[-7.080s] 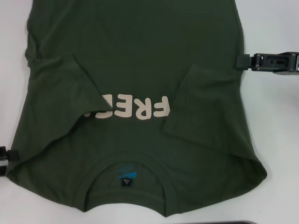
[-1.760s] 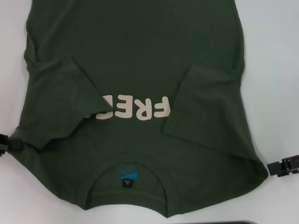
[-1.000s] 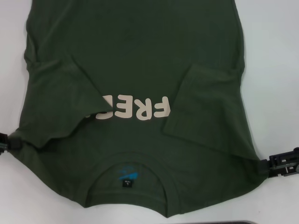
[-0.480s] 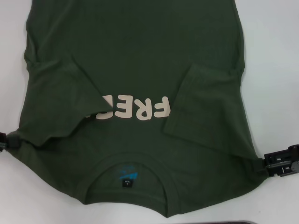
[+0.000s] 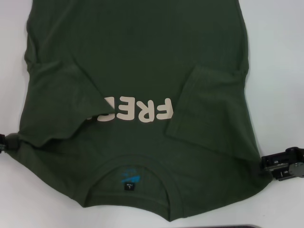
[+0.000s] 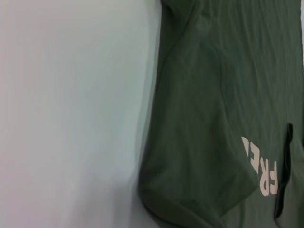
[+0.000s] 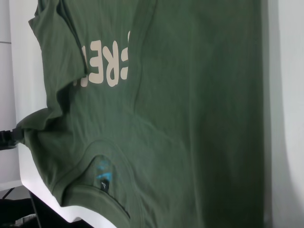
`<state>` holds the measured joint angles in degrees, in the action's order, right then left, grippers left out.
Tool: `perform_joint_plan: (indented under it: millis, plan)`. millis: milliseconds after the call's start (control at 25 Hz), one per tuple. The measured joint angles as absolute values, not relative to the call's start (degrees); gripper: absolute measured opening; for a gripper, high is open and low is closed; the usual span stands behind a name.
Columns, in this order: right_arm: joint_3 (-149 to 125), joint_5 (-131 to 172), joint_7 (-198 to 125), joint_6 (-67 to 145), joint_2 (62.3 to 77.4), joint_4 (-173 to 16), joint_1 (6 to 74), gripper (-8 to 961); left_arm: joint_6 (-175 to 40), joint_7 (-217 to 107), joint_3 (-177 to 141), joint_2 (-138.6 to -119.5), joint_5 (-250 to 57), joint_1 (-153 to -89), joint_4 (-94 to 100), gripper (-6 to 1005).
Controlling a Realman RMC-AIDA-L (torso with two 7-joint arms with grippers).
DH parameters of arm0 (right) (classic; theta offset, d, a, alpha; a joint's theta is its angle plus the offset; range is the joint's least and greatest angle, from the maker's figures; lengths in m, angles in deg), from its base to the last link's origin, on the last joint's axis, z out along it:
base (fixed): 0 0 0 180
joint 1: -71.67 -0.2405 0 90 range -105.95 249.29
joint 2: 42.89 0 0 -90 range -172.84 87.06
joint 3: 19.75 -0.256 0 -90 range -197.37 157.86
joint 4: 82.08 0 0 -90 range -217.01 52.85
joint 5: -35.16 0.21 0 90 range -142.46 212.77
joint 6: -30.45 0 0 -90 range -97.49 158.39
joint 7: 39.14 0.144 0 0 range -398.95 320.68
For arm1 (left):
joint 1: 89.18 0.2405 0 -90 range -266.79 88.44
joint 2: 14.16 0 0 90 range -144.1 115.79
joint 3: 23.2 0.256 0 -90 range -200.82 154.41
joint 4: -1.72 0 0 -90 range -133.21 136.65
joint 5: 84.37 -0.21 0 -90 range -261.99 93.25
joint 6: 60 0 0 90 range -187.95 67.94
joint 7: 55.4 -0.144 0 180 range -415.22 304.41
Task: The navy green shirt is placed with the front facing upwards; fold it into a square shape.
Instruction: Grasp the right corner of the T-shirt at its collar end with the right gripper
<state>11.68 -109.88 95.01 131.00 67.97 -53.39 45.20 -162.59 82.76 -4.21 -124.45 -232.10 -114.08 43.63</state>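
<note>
olive-green cotton covers most of the white desk [image 5: 280,57]: the navy green shirt [image 5: 142,52] lies flat, front up, collar and blue neck label [image 5: 128,179] nearest the robot, hem running away out of the head view. both sleeves are already folded in over the chest, the one on the robot's left hiding the end of the cream "free!" lettering [image 5: 137,110].

what matters now is how the two tools stand to the cloth. the left tool [image 5: 5,144] sits at the shoulder corner on the robot's left, touching the edge; the right tool [image 5: 281,164] sits at the opposite shoulder corner, its tip at the fabric's edge. so the shirt lies between them, each tool facing inward across the collar end, and each equally near its own corner. the shirt's long axis runs from collar to hem, straight away from the robot, so i'd guess the fold wants both corners carried forward along that line together.

the left tool is nearly closed, most likely already pinching cloth, but whether the right tool is wide, narrow or already pinching cloth i cannot tell; neither wrist view shows its own tool.
</note>
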Motion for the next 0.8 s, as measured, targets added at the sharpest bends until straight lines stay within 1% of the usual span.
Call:
perform_joint_plan:
  millis: [200,800]
  plan:
    - [11.83,-109.88,95.36,130.82,68.3,-53.43,44.99,759,-162.2,82.76,-4.07,-124.36,-232.19,-114.04,43.32,49]
    - [11.47,-109.5,96.1,129.41,68.49,-53.96,44.62,758,-162.31,82.66,-3.99,-124.41,-232.1,-114.03,43.29,49]
